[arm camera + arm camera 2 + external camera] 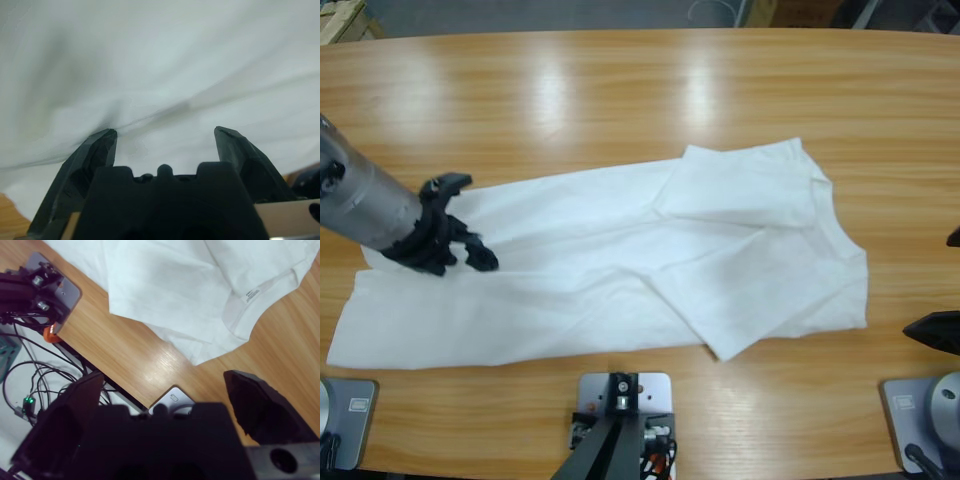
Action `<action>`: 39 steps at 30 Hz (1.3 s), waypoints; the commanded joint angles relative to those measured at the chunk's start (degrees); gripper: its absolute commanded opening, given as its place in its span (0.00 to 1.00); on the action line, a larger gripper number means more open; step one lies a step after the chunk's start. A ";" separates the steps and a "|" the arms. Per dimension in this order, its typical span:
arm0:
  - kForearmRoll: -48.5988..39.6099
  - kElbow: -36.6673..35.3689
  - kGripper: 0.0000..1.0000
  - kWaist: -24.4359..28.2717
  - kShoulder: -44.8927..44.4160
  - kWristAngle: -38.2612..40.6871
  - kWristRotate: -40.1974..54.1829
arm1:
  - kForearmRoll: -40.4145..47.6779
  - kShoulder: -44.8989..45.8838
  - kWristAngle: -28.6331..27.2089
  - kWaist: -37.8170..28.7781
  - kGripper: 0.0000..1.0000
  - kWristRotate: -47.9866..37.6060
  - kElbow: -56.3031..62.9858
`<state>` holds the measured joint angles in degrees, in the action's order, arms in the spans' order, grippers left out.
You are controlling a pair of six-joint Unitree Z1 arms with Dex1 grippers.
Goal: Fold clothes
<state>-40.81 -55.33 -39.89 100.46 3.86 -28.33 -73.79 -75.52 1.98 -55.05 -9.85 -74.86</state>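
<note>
Long wooden table fills high view, glossy, with pale light reflections in streaks across upper half. Pale wooden object at top left corner beyond table edge. In right wrist view, tangle of black cables lies at lower left beyond table edge, with small green light and orange piece nearby.

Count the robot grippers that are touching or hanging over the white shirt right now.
1. The left gripper is over the T-shirt near its left end, jaws open. The right gripper is off the cloth at the table's right edge, also open.
</note>
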 commanded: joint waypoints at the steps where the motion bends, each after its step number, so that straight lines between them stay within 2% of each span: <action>1: 0.73 -1.45 0.77 8.48 -1.23 -2.72 4.55 | 0.81 -4.22 0.69 0.64 1.00 0.95 0.15; 7: 0.73 -2.33 0.77 8.71 -1.70 -3.09 6.09 | 0.84 -4.38 1.01 0.64 1.00 0.88 0.19; 17: 0.64 -3.43 0.77 8.99 8.19 1.15 6.34 | 0.40 -3.59 0.92 0.64 1.00 0.88 0.26; 28: -3.29 -1.27 0.76 7.64 1.23 8.95 4.23 | 0.67 -3.39 0.47 0.64 1.00 0.88 0.06; 39: -4.19 1.03 0.76 6.27 3.61 8.36 -4.63 | 0.38 1.04 0.15 0.64 1.00 0.48 2.40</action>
<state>-44.17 -56.91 -32.91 101.98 11.80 -28.92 -73.34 -77.20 2.21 -55.05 -9.47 -74.73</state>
